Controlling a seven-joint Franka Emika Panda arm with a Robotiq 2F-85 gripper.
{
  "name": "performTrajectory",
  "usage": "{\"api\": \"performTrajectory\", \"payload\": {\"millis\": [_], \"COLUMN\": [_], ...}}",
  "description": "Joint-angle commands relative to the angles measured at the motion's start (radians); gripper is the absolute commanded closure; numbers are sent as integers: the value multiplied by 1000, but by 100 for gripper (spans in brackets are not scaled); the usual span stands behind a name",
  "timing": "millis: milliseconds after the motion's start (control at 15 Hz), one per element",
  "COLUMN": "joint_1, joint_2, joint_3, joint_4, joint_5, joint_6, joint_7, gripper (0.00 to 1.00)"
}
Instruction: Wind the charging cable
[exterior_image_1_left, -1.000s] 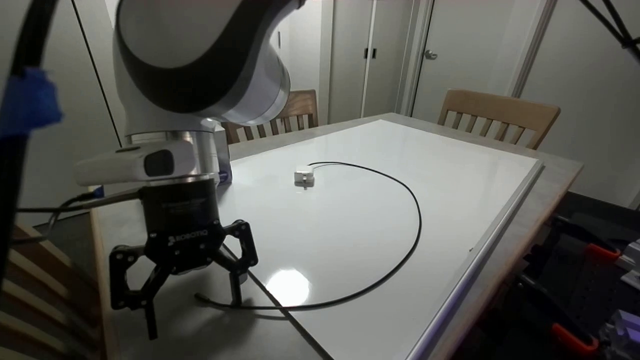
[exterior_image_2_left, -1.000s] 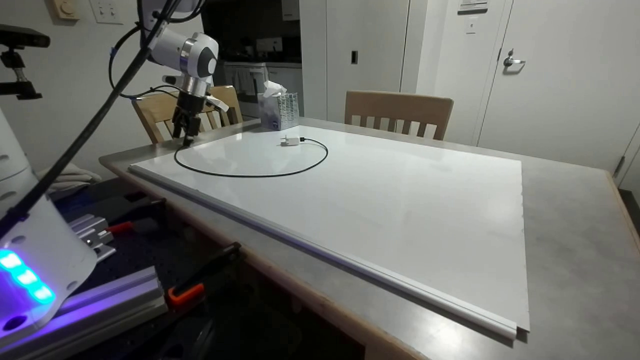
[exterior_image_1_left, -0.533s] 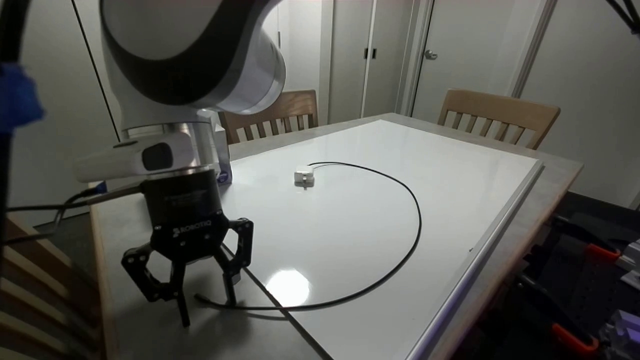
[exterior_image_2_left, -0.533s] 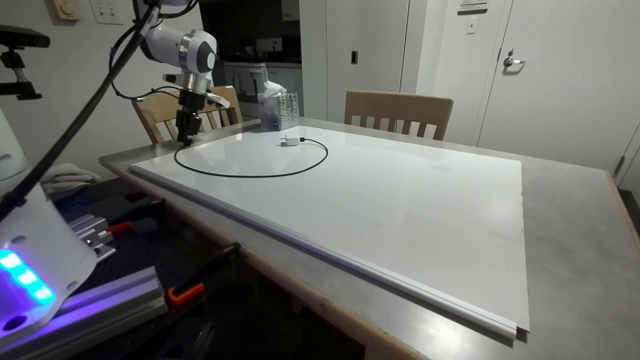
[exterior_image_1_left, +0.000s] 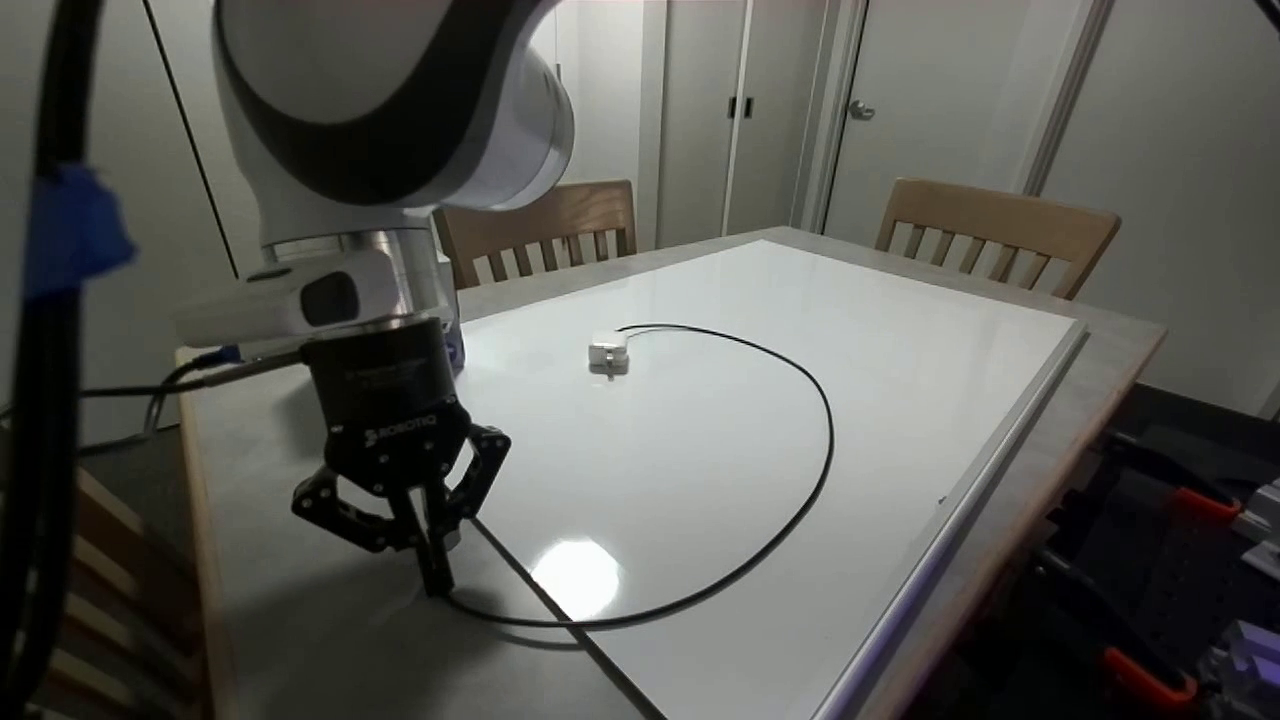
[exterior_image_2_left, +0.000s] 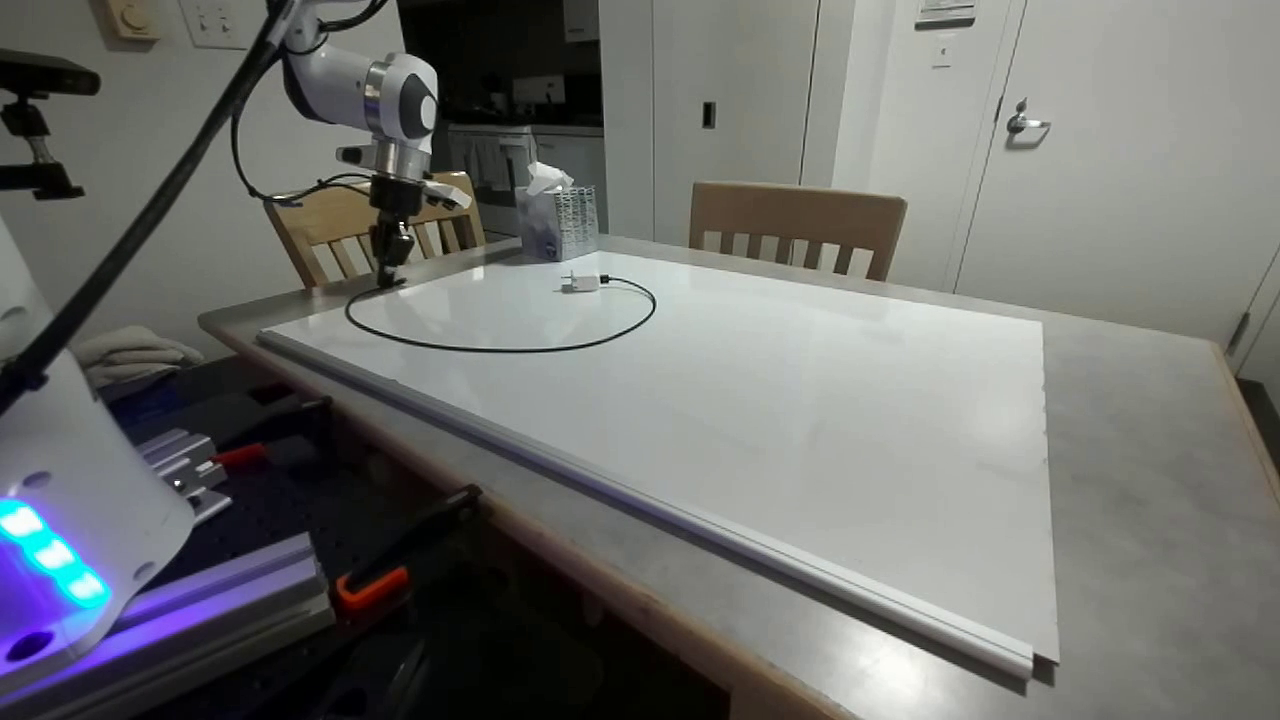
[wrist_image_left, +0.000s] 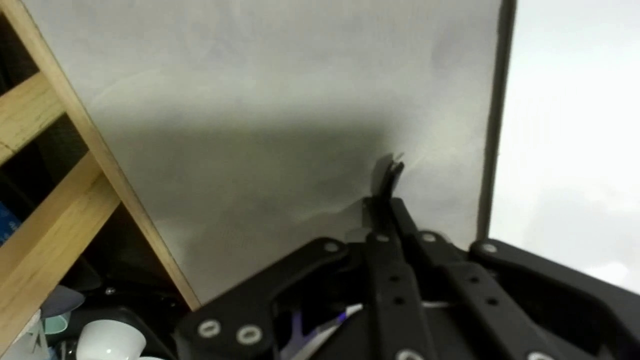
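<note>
The black charging cable (exterior_image_1_left: 829, 440) curves in one wide loop over the white board, seen in both exterior views (exterior_image_2_left: 510, 351). Its far end runs into a white charger block (exterior_image_1_left: 608, 350), whose metal prongs show in an exterior view (exterior_image_2_left: 580, 284). At the loose end, my gripper (exterior_image_1_left: 437, 590) points down over the grey table strip beside the board, its fingers brought together on the cable. In the wrist view the dark plug end (wrist_image_left: 394, 172) sticks out just past the closed gripper (wrist_image_left: 384, 202). The bit of cable between the fingertips is hidden.
A tissue box (exterior_image_2_left: 557, 222) stands at the table's edge behind the charger block. The white board (exterior_image_2_left: 800, 420) covers much of the table and has a raised metal rail (exterior_image_2_left: 650, 505) along one side. Wooden chairs (exterior_image_1_left: 1000, 230) stand against the table.
My gripper's fingers have come together from wide apart onto the cable's loose end. The arm has shifted slightly, and the cable's curve has moved a little with it. The charger block stays put.
</note>
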Motion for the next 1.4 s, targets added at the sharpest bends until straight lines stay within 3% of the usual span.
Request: {"api": "performTrajectory", "payload": {"millis": [0, 333, 1333], "joint_1": [46, 63, 89], "joint_2": [-35, -56, -71], "joint_3": [-85, -138, -178], "joint_4": [-19, -18, 38], "joint_5": [-18, -43, -141], "joint_6": [29, 21, 20], "joint_7": [39, 80, 99], "gripper": [99, 99, 99]}}
